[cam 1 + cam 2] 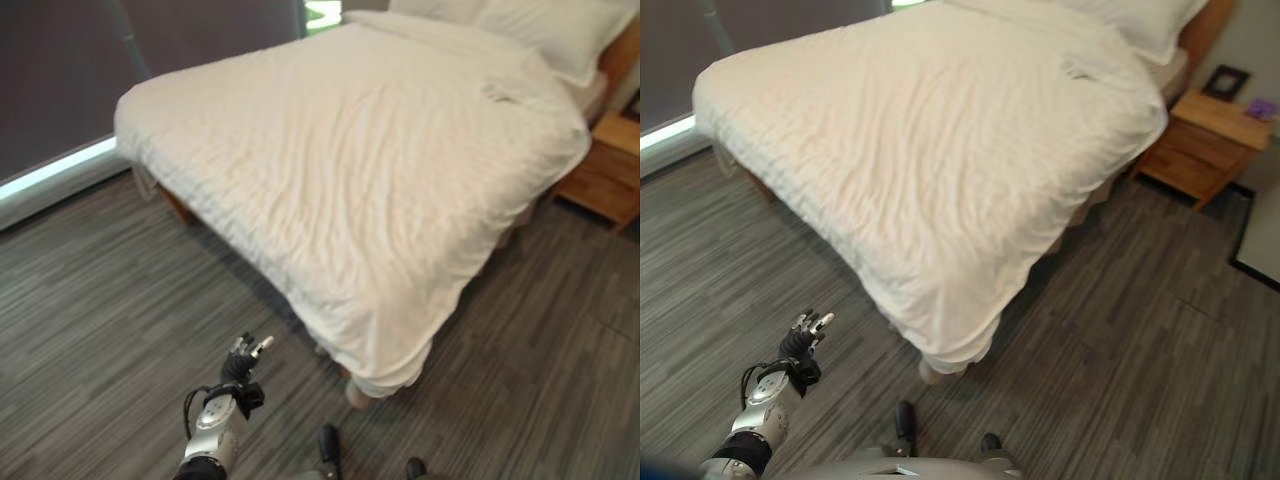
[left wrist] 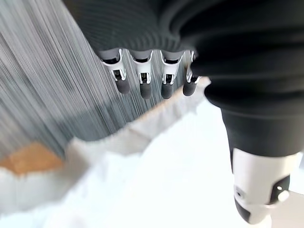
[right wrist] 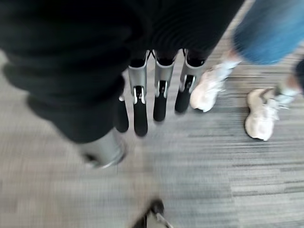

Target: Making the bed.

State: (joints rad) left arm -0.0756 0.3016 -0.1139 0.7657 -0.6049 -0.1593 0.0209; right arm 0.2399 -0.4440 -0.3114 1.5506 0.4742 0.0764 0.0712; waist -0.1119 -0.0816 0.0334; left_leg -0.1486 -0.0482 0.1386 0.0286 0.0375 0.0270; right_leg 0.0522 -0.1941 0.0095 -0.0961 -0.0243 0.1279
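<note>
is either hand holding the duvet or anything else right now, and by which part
Nothing is held. The left hand hangs open above the floor, apart from the duvet. The right hand is open too, fingers straight above the floor.

White duvet point(image 1: 360, 170) spread flat over the bed point(image 1: 178, 208), surface lightly wrinkled, edges hanging over the foot and both visible sides. Near corner droops lowest, close to the grey carpet floor point(image 1: 110, 300), with a bed leg point(image 1: 357, 394) showing just under it. Two white pillows point(image 1: 1140, 22) lie at the head end, against the wooden headboard point(image 1: 1210, 25). Small crease patch on the duvet near the pillows.
</note>
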